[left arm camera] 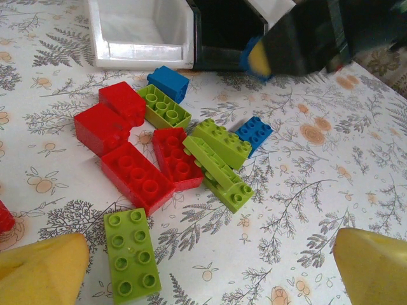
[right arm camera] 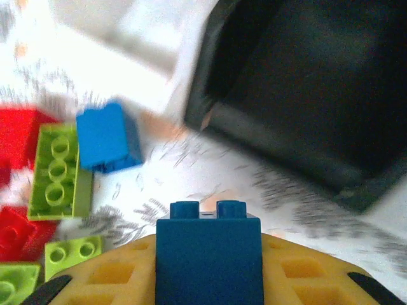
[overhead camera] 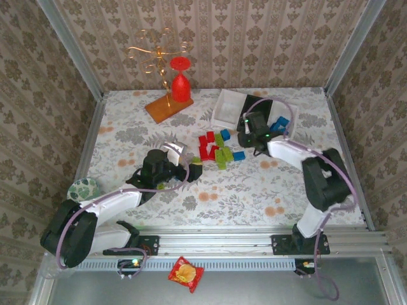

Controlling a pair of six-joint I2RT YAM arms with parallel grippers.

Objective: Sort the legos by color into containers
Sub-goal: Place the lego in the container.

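Near the black tray point(right arm camera: 305, 82), right pincer point(right arm camera: 208, 283) grips blue lego point(right arm camera: 208, 244).

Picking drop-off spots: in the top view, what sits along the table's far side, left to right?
Wooden board → left white tray → black tray → right white tray with blue bricks.

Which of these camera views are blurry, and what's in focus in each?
Right wrist: black tray and white tray smeared by motion, the blue brick in front sharp. Left wrist: the brick pile crisp, the right arm at upper right blurred. Top external: evenly lit, right arm smeared by motion, no glare.
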